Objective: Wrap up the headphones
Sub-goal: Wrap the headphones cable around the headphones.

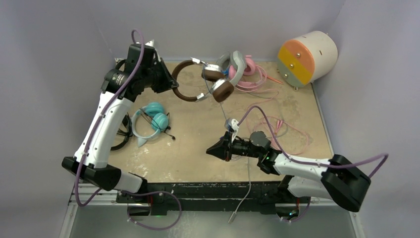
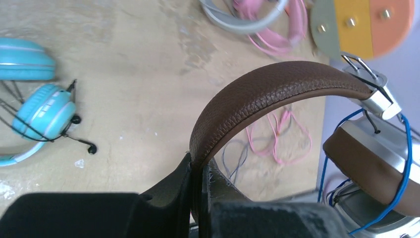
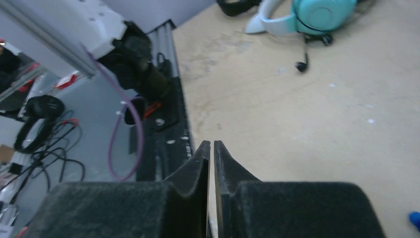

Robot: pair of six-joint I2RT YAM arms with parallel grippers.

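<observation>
The brown-and-silver headphones (image 1: 223, 90) hang above the back of the table. My left gripper (image 1: 173, 83) is shut on their brown leather headband (image 2: 267, 84), which is pinched between the fingertips in the left wrist view (image 2: 200, 166). Blue wire runs round an ear cup (image 2: 376, 168). A thin cable (image 1: 224, 110) drops from the cups toward the table. My right gripper (image 1: 210, 148) hovers low near the front middle, pointing left. Its jaws (image 3: 212, 145) are shut to a hairline slit, and I see nothing between them.
Teal-and-white headphones (image 1: 153, 116) lie at the left, with a black pair (image 1: 121, 139) beside the left arm. Grey-white (image 1: 237, 67) and pink (image 1: 250, 69) pairs lie at the back, and pink cable (image 1: 292, 131) loops to the right. A cream cylinder (image 1: 307, 57) stands back right. A grey cable (image 1: 247, 183) hangs over the front edge.
</observation>
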